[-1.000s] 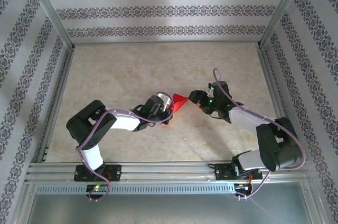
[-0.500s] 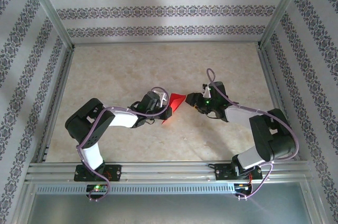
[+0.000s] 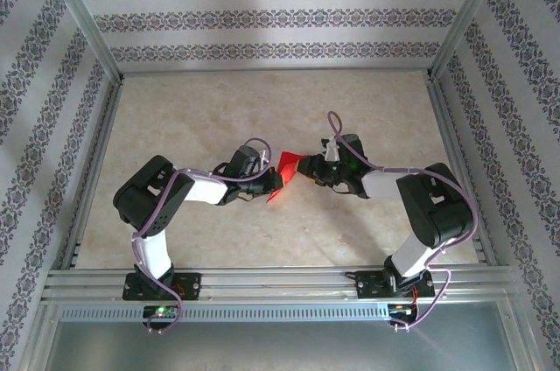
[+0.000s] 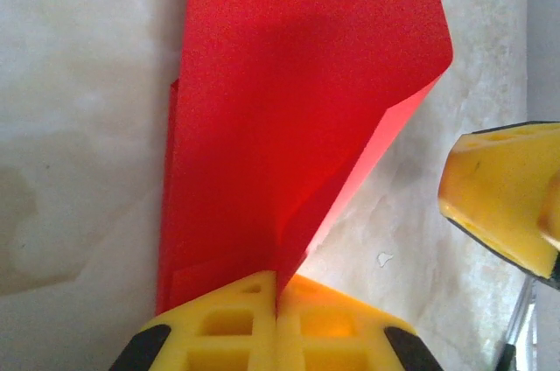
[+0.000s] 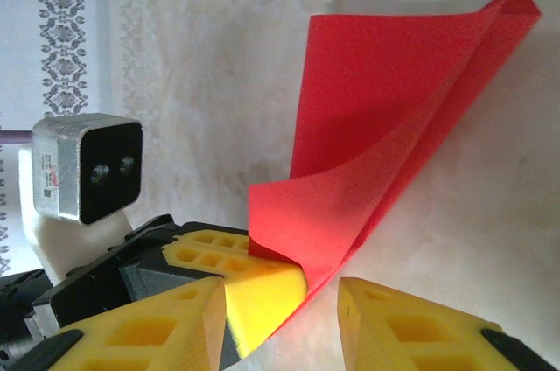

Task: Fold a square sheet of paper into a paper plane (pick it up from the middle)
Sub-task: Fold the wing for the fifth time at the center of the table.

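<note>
A thin bright red sheet of paper (image 3: 290, 164), folded over, was near the middle of the pale, stone-look table (image 3: 201, 108). From above, its long side ran from 7 o'clock up to 1 o'clock. The left pincer (image 3: 269, 184) was at the paper's 8 o'clock side. The right pincer (image 3: 307, 170) was at its 3 o'clock side.

In the left wrist view, the left pincer was clenched on the paper's bottom edge. The paper rose from 6 o'clock to 12 o'clock, and its top edge curled.

In the right wrist view, the right pincer's yellow fingers (image 5: 411, 327) stood apart, one on each side of the paper's low corner, not squeezing it. A silver camera box (image 5: 87, 170) at 9 o'clock had a small label too blurry to read.
</note>
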`<state>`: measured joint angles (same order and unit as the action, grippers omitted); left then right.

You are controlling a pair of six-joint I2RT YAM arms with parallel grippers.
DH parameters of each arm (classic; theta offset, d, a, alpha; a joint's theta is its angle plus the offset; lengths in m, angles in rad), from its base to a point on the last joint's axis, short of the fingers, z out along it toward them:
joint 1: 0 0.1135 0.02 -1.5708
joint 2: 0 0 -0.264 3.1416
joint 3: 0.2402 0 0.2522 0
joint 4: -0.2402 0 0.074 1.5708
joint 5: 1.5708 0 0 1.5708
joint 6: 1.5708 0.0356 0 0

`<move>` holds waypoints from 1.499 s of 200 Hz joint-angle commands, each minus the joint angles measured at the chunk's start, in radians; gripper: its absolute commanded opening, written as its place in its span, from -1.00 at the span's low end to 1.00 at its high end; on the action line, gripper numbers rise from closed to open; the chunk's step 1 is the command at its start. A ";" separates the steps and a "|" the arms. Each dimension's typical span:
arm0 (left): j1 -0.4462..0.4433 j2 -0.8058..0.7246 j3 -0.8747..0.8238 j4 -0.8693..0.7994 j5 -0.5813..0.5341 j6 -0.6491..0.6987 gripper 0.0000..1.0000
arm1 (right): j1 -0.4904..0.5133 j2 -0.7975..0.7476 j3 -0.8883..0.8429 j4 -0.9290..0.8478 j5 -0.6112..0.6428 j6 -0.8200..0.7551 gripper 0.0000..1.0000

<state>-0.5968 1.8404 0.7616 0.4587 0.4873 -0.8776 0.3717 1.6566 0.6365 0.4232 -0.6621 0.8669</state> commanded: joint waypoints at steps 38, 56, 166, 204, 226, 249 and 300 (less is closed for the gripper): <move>0.045 0.026 -0.036 0.144 0.063 -0.162 -1.00 | 0.031 0.079 0.062 0.112 -0.085 -0.001 -0.29; 0.046 0.029 -0.036 0.144 0.065 -0.169 -1.00 | 0.039 0.103 0.080 0.115 -0.097 -0.009 -0.30; 0.048 0.039 -0.047 0.132 0.050 -0.162 -1.00 | 0.050 0.241 0.169 0.141 -0.143 -0.018 -0.32; 0.047 0.048 -0.051 0.137 0.050 -0.162 -0.96 | 0.053 0.261 0.178 0.146 -0.152 -0.017 -0.33; 0.047 0.050 -0.052 0.136 0.051 -0.159 -0.90 | 0.053 0.267 0.183 0.146 -0.155 -0.017 -0.32; 0.048 0.052 -0.051 0.129 0.050 -0.153 -0.84 | 0.055 0.275 0.186 0.146 -0.157 -0.016 -0.33; 0.048 0.053 -0.054 0.116 0.042 -0.141 -0.77 | 0.058 0.291 0.193 0.143 -0.160 -0.017 -0.33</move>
<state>-0.5606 1.8721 0.7238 0.5735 0.5350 -1.0298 0.4171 1.9251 0.8055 0.5365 -0.8009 0.8642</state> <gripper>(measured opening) 0.110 0.338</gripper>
